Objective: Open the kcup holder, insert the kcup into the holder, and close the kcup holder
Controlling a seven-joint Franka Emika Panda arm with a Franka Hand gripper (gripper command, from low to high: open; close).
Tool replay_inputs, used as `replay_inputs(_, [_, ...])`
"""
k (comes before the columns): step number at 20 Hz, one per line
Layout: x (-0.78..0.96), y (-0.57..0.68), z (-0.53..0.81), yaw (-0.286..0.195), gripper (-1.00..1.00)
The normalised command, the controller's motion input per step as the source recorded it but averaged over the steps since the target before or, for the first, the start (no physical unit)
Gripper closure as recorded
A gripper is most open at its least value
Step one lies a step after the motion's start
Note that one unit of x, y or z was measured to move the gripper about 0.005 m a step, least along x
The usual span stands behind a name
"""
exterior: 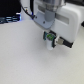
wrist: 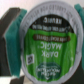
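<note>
In the exterior view my white-and-grey gripper (exterior: pixel 50 42) hangs over the pale table and is shut on the kcup (exterior: pixel 50 36), a small bright green and white pod held between the fingers (exterior: pixel 48 44) just above the surface. In the wrist view the kcup (wrist: pixel 48 47) fills the frame: a round green and white lid with dark print, clamped between my dark fingers (wrist: pixel 6 31). The kcup holder does not clearly show; only a dark shape (exterior: pixel 10 19) lies at the back on the exterior view's left, too blurred to identify.
The pale table (exterior: pixel 25 60) spreads across the exterior view. A black cable (exterior: pixel 64 45) runs off the gripper to the exterior view's upper left. Dark clutter sits along the far edge.
</note>
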Motion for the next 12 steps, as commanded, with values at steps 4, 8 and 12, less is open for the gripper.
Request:
replay_inputs(4, [-0.19,0.39,0.38,0.079,1.00])
replay_inputs(8, [-0.19,0.12,0.11,0.043,1.00])
replay_inputs(12, [-0.21,0.18,0.22,0.066,1.00])
